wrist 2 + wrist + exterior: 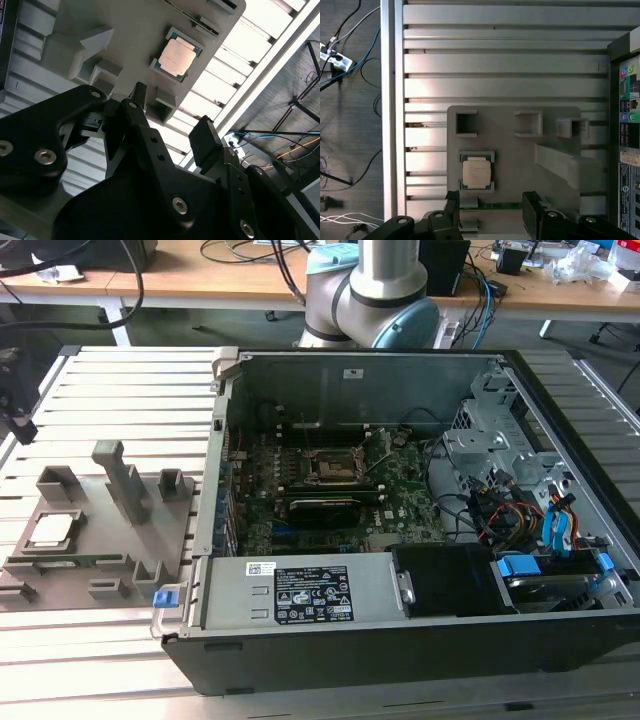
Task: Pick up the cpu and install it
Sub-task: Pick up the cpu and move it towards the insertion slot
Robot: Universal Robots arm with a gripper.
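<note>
**Open jaws well above the cpu in its tray**

On the slatted table (495, 65), the open computer case (350, 590) lies at the exterior view's right and the grey tray (520, 160) at its left. We see the gripper (491, 200) over the tray, jaws spread wide and empty. The cpu (476, 172) lies flat in its seat well below the fingertips, slightly off their midline, edges square to them. Low seat walls hug it. The tall block (565, 165) stands clear.

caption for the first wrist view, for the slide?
Open gripper poised over the grey tray, cpu seated in its recess, not yet grasped.
</note>
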